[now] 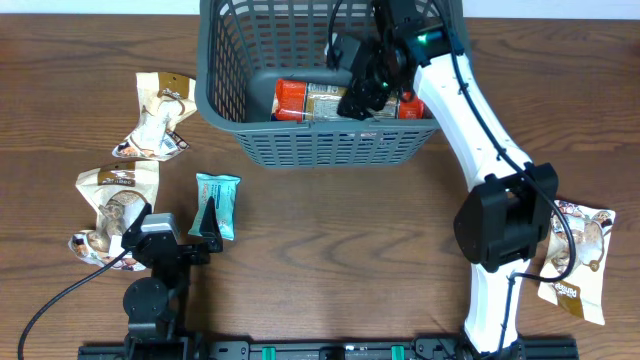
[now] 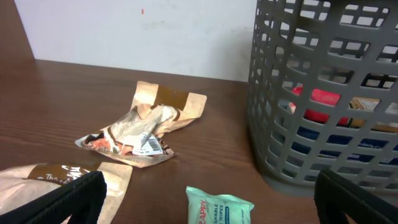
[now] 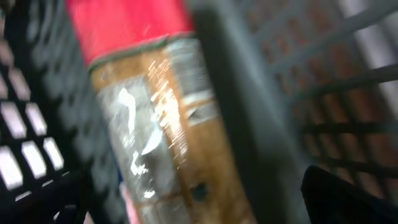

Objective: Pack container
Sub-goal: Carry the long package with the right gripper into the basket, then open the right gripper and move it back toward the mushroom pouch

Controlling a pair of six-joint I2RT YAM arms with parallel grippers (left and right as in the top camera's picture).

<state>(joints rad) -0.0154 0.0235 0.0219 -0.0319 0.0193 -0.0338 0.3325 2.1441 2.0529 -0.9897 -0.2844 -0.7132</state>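
Observation:
The container (image 1: 320,150), a dark grey lattice basket, stands at the table's far middle and also shows in the left wrist view (image 2: 323,93). Inside it lies a red and brown packet (image 1: 305,100). My right gripper (image 1: 362,95) reaches down into the container, just above that packet (image 3: 155,112). Its jaws stand wide apart with the packet loose below them; this view is blurred. My left gripper (image 1: 205,230) is held raised at the front left, open. A teal wipes pack (image 2: 217,208) lies on the table below and ahead of its fingers (image 2: 68,199), untouched.
Two crumpled brown snack bags (image 1: 158,115) (image 1: 115,205) lie at the left; the farther one (image 2: 143,127) is ahead of my left gripper. Another brown-and-white bag (image 1: 580,255) lies at the right, partly under the right arm. The container's wall (image 3: 323,81) is close beside my right fingers.

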